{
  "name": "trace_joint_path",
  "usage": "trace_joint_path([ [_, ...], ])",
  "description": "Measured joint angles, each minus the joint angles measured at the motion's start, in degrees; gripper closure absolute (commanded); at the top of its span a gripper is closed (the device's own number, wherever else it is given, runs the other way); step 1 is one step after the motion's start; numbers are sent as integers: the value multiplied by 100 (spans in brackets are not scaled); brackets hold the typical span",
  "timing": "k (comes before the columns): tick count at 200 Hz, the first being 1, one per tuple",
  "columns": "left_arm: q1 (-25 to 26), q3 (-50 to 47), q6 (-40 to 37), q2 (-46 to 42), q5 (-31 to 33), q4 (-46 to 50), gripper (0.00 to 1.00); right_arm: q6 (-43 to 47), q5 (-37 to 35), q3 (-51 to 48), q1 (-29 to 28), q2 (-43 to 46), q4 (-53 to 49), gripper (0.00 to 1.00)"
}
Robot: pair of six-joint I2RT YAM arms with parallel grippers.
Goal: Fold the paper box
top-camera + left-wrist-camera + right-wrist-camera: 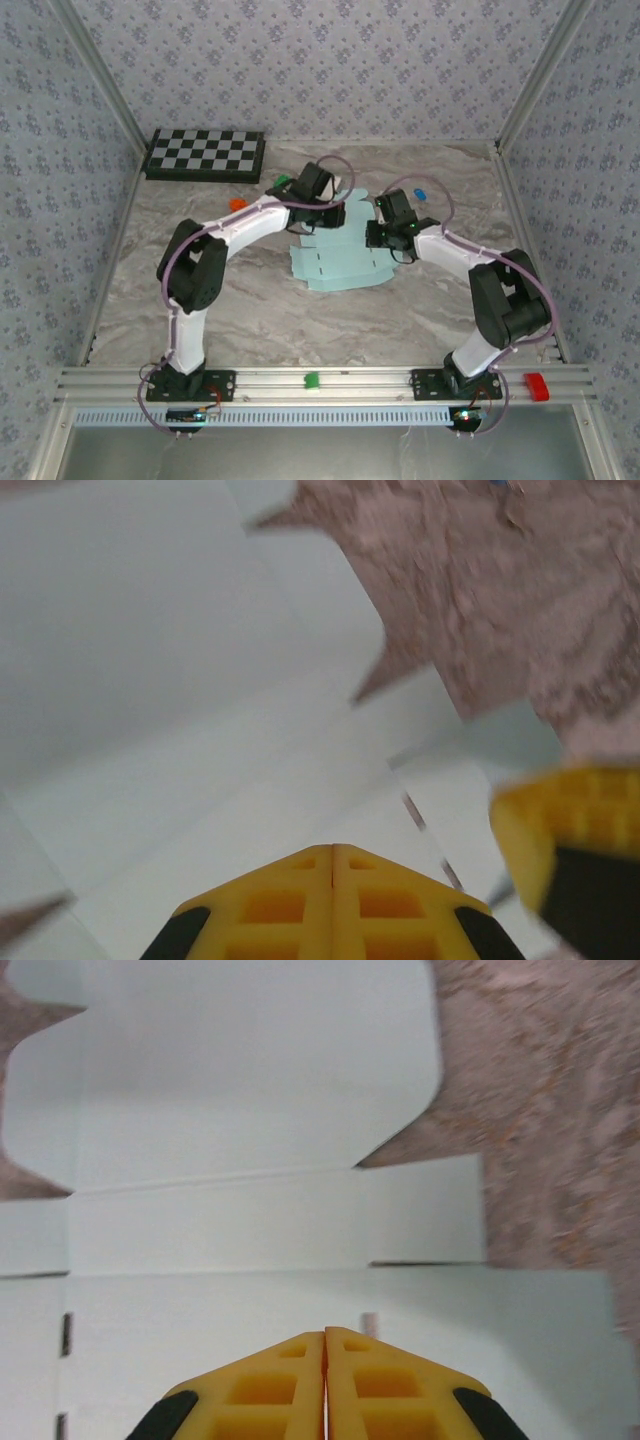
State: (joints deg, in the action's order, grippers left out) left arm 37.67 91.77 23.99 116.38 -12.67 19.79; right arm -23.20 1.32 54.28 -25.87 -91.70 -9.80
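The paper box [340, 264] is a flat pale aqua die-cut sheet lying on the marble table just beyond the middle. My left gripper [322, 215] hovers over its far left part, tips down. In the left wrist view its yellow fingertips [333, 849] are pressed together with nothing between them, close above the paper box [200, 680]. My right gripper [383, 235] is over the sheet's far right part. Its fingertips [325, 1333] also meet, close above a panel of the paper box [250, 1230] near a small slot [369, 1324]. A yellow finger [565, 815] of the right gripper shows in the left wrist view.
A black-and-white checkerboard [205, 155] lies at the back left. Small blocks sit near the sheet: green [281, 182], orange [237, 203] and blue [420, 192]. A green block [312, 379] and a red one [537, 386] rest on the front rail. Patterned walls close in three sides.
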Motion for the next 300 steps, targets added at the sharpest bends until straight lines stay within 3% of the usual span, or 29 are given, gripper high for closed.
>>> trace_joint_path([
  [63, -581, 1681, -509, 1650, 22, 645, 100, -474, 286, -396, -529, -164, 323, 97],
  [106, -562, 1958, -643, 1908, -20, 957, 100, -621, 249, -577, -522, -297, 442, 98],
  [235, -127, -424, -435, 562, 358, 525, 100, -487, -2, -730, 210, -264, 225, 97],
  [300, 597, -1563, 260, -201, 343, 326, 100, -33, -50, 264, 597, -1113, 160, 96],
])
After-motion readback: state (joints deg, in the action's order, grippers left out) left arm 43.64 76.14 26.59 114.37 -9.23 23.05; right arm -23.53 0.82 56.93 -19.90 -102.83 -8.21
